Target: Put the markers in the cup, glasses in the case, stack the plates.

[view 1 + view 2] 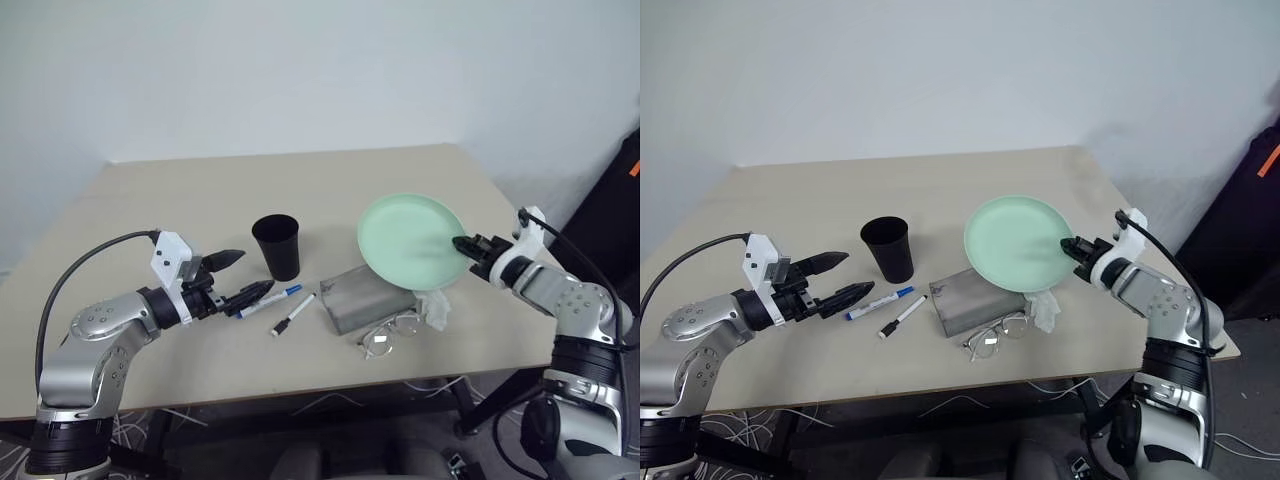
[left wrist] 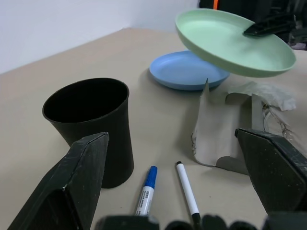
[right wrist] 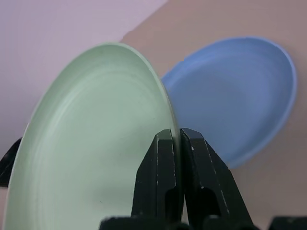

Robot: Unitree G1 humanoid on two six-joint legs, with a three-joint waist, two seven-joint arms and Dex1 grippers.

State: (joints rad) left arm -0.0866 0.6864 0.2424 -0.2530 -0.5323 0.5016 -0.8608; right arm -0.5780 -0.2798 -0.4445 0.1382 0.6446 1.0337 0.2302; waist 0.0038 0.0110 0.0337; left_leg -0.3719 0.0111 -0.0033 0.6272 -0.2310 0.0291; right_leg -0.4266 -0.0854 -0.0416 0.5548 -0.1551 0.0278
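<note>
My right gripper (image 1: pixel 466 246) is shut on the rim of the mint green plate (image 1: pixel 405 238), which hangs tilted above the table. Under it, flat on the table, lies the light blue plate (image 2: pixel 187 72). The black cup (image 1: pixel 277 245) stands upright near the table's middle. In front of the cup lie the blue-capped marker (image 1: pixel 273 300) and the black-capped marker (image 1: pixel 292 313). To their right is the grey case (image 1: pixel 355 300), with the wire glasses (image 1: pixel 388 335) at its front corner. My left gripper (image 1: pixel 255 272) is open, its lower finger close to the blue marker's end.
A crumpled white tissue (image 1: pixel 435 306) lies beside the glasses, below the raised plate. The beige table (image 1: pixel 180 200) ends close in front of the glasses. A dark object with an orange mark (image 1: pixel 625 190) stands off the table's right side.
</note>
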